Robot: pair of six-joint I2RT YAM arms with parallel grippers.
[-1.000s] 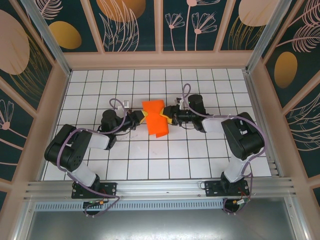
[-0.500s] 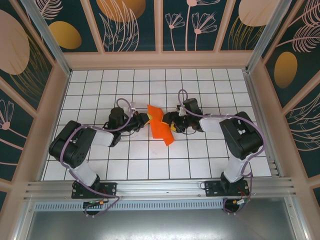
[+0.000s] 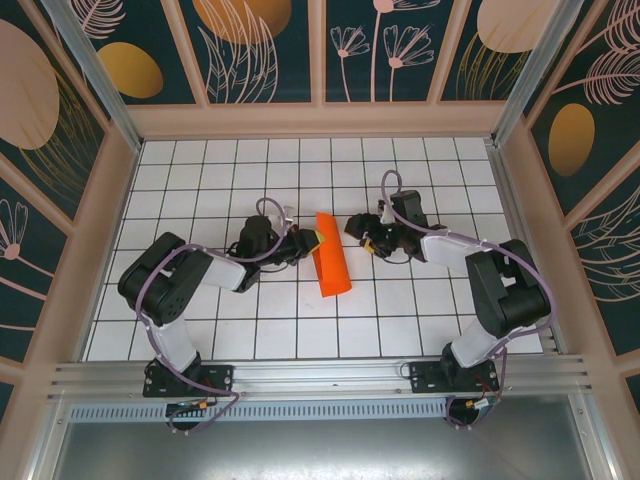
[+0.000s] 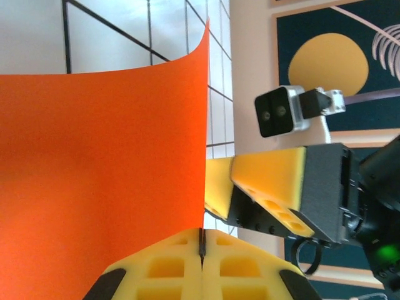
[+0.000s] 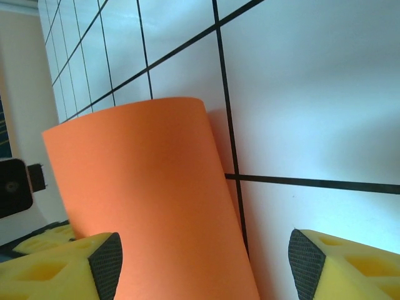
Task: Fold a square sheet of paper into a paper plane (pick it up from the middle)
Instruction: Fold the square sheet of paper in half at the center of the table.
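square sheet of paper (image 3: 332, 262): curled over into a narrow strip at the middle of the table (image 3: 400, 310), one edge pinched in the closed left gripper (image 3: 308, 240). right gripper (image 3: 358, 232) beside it, spread wide, holding nothing. looks thin, light, springy, easily creased; best taken mid-edge, gently.

**Top external view:** Light is bright, even and diffuse, arriving from above. The arms cast short, soft shadows on the white table (image 3: 400, 320). Straight frame posts bow slightly toward the picture edges.

**Left wrist view:** The sheet of paper (image 4: 94, 175) is heavily saturated and shows little surface detail. The near yellow fingers (image 4: 169, 269) are soft.

**Right wrist view:** The table is close to overexposed, with a bluish cast toward the right. A soft shadow follows the paper's right edge.
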